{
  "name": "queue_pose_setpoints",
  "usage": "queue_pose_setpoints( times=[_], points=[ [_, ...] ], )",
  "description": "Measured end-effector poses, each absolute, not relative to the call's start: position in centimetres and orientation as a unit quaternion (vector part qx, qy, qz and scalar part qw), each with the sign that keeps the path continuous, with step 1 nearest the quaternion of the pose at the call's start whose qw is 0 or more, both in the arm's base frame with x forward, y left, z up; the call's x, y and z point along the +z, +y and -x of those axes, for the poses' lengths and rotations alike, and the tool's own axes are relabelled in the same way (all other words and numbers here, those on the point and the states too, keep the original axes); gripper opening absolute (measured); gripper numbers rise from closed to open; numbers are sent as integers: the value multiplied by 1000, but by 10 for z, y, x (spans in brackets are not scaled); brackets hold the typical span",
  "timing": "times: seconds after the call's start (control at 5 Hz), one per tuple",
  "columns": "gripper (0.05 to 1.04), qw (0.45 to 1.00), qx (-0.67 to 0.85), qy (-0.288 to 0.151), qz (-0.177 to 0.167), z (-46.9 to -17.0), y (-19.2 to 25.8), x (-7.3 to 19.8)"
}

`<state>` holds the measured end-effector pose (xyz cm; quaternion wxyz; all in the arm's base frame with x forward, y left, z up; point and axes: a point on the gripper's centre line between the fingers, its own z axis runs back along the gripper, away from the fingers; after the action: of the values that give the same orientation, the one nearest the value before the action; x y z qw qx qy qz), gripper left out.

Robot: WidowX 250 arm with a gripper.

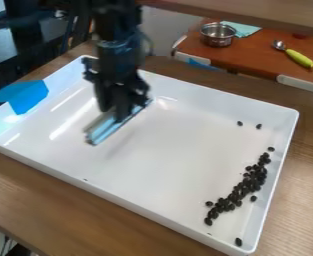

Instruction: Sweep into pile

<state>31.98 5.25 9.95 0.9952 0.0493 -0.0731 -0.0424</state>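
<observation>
The black gripper [122, 112] hangs over the left half of the white tray [179, 155], shut on a flat sweeping bar [105, 130]. That light blue-grey bar slants from lower left to upper right, low over the tray floor. Dark beans [245, 185] lie in an elongated band along the tray's right side, well apart from the bar. A few stray beans lie outside the band: two near the upper right, one in the lower right corner.
Blue tape [30, 96] covers the tray's left corner. Raised walls run round the tray, which stands on a wooden table [65, 200]. Behind, a second table holds a metal pot [218, 34], a teal cloth [242, 29] and a spoon with a yellow-green handle [299, 58].
</observation>
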Motion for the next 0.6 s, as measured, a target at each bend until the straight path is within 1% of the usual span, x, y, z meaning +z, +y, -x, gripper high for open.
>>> queue_pose_setpoints(
  times=[0.2, 0.4, 0.6],
  points=[
    [349, 994, -68, -60, -60, -305, 73, 82],
    [349, 992, -95, -45, -64, -293, 78, 70],
    [349, 991, -102, -38, -73, -283, 78, 65]
  ],
)
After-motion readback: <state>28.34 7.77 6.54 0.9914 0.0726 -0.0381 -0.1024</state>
